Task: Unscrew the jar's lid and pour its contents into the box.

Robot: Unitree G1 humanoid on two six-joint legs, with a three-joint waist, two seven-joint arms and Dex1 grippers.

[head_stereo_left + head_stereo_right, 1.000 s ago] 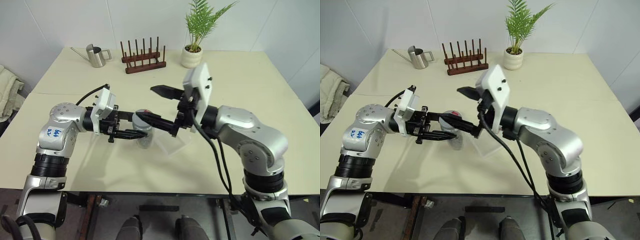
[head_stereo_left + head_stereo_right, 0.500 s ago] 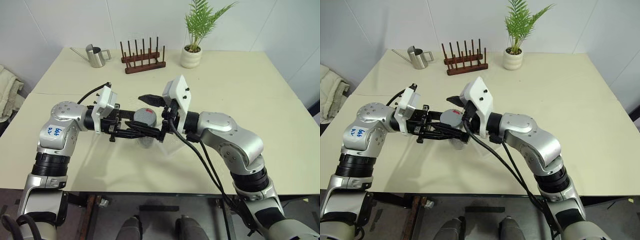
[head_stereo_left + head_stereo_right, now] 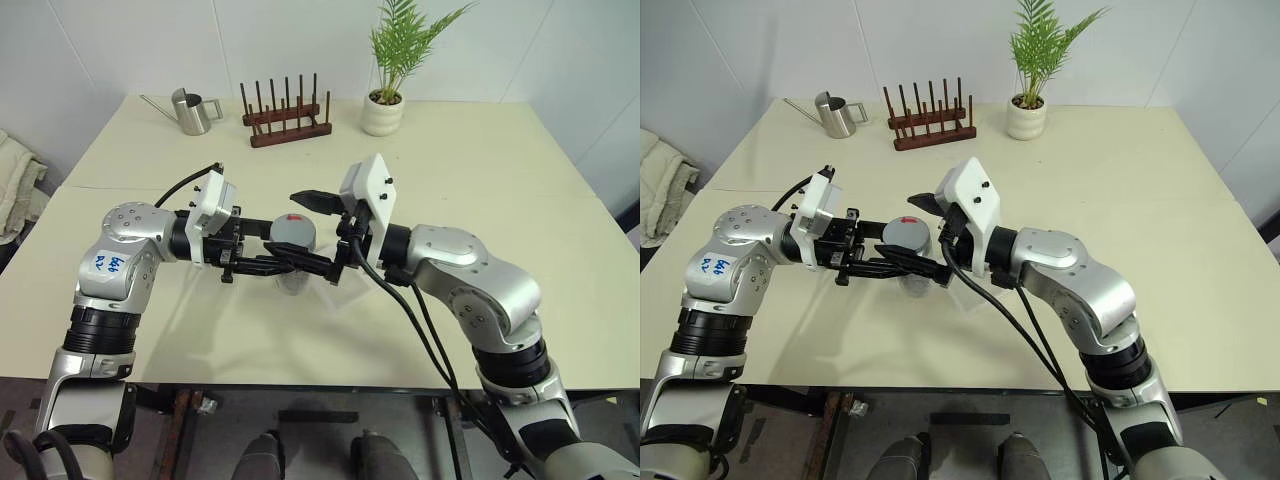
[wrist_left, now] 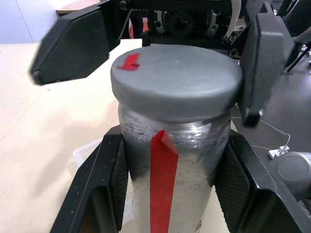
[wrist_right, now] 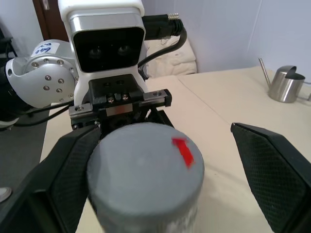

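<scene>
My left gripper point(image 3: 278, 263) is shut on the jar point(image 4: 175, 145), a silvery-grey cylinder with a red strip down its side, and holds it upright well above the table. The grey lid point(image 3: 293, 232) with its red mark sits on top of the jar. My right gripper point(image 5: 167, 165) is open and reaches in from the right, with one black finger point(image 3: 315, 200) behind the lid and the other in front, both a little off its rim. A corner of the clear box point(image 4: 90, 151) shows below the jar. The contents are hidden inside the jar.
Along the table's far side stand a steel watering can point(image 3: 190, 110), a brown peg rack point(image 3: 288, 115) and a white plant pot point(image 3: 383, 112). A pale cloth point(image 3: 15, 180) lies off the table's left edge.
The right gripper has come down a little and closer to the jar, so its open fingers now stand on either side of the lid. The left gripper and the jar have kept still.
</scene>
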